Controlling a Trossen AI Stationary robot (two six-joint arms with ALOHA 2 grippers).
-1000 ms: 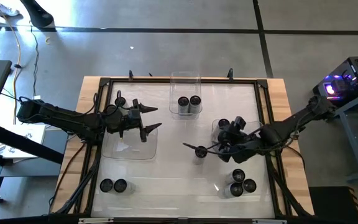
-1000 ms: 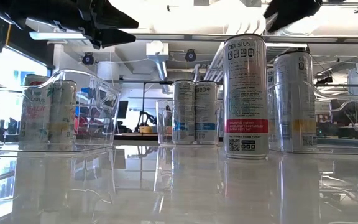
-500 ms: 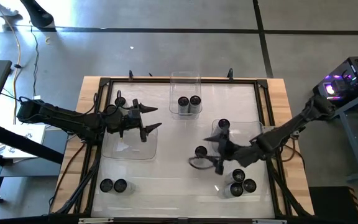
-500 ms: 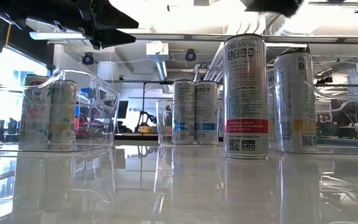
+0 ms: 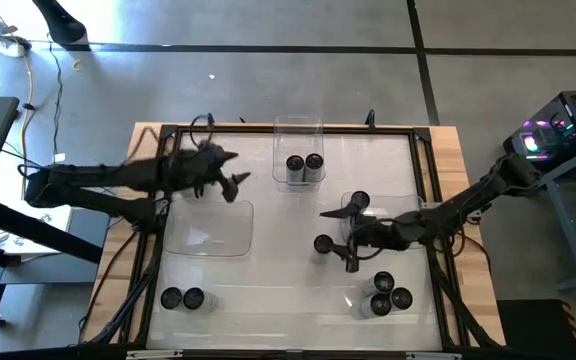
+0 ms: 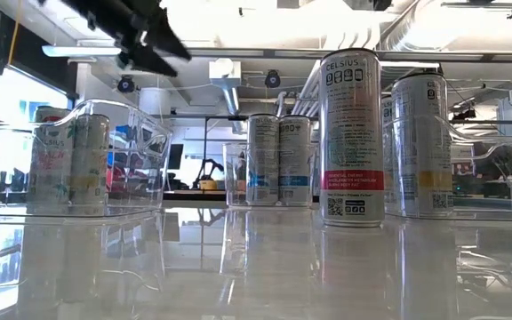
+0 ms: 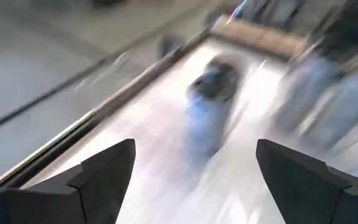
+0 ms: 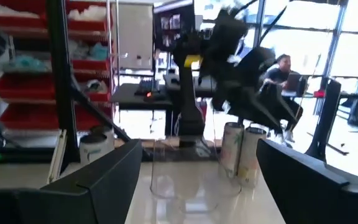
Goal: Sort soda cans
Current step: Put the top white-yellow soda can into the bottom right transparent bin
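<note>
Several soda cans stand on the white table. One stands alone near the middle (image 5: 322, 243) and is the tall can in the low view (image 6: 352, 138). Two stand in the far clear tray (image 5: 304, 163). One stands in the right clear tray (image 5: 359, 201). My right gripper (image 5: 340, 240) is open, high above the table just right of the lone can, and touches nothing. My left gripper (image 5: 230, 172) is open and empty, up in the air over the far left of the table (image 6: 149, 44). A blurred can (image 7: 211, 84) lies ahead of it.
An empty clear tray (image 5: 208, 232) lies left of the middle. Two cans (image 5: 182, 298) stand near the front left, and three cans (image 5: 388, 295) near the front right. A dark frame (image 5: 288, 128) runs round the table. A person (image 8: 283, 65) shows in the room beyond.
My left gripper has gone toward the table's far edge and tipped; its wrist view is blurred by the motion. My right gripper has swung round above the lone can and risen a little. It stays open. No can has moved.
</note>
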